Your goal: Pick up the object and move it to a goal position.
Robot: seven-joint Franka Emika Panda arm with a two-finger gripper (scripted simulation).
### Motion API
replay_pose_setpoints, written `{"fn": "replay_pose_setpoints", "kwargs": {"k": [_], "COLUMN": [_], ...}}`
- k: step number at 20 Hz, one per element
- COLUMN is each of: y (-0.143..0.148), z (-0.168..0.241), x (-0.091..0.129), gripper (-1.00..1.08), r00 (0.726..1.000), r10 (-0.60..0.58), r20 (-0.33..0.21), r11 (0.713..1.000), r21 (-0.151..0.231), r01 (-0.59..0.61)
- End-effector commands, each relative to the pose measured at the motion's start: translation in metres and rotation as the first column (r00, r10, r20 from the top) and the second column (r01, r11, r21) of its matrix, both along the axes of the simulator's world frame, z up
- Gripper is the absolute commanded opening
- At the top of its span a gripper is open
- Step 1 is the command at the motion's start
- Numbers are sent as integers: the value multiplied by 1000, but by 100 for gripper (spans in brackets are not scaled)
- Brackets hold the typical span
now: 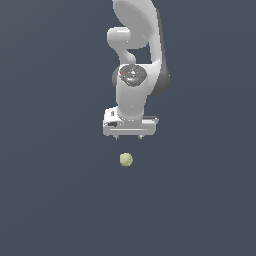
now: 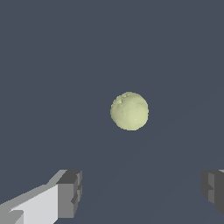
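Below the white gripper (image 1: 129,136), whose dark fingertips (image 2: 70,192) stand spread wide with nothing between them, the pale yellow-green ball (image 1: 126,159) rests apart on the grey floor, perhaps slightly forward of the gap, though depth is hard to judge.

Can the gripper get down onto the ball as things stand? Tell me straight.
Probably yes. The gripper hangs over the ball with its jaws spread far wider than the ball. Nothing else shows on the dark surface to block a descent, though the ball sits slightly off the jaws' midline.
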State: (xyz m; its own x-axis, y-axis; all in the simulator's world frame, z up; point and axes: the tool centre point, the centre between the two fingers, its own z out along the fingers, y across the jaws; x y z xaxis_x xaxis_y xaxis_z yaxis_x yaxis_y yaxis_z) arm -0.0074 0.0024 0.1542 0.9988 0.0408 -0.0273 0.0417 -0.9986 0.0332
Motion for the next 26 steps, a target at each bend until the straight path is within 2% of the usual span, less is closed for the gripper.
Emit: {"fn": "replay_pose_setpoints", "kwargs": {"k": [1,10,18,26], "y": [0,-9,-9,-9], "z": [0,3,0,-10], "x": [0,-5,-2,6], "gripper": [100,100,100,100], "r00": [1000,1000,999,990], "r10": [0,-1,30,141], "r20": [0,-14,-14,-15], "r11": [1000,999,999,990], "r21": [0,-32,-29,-19], "r01": [0,1,-30,-141]}}
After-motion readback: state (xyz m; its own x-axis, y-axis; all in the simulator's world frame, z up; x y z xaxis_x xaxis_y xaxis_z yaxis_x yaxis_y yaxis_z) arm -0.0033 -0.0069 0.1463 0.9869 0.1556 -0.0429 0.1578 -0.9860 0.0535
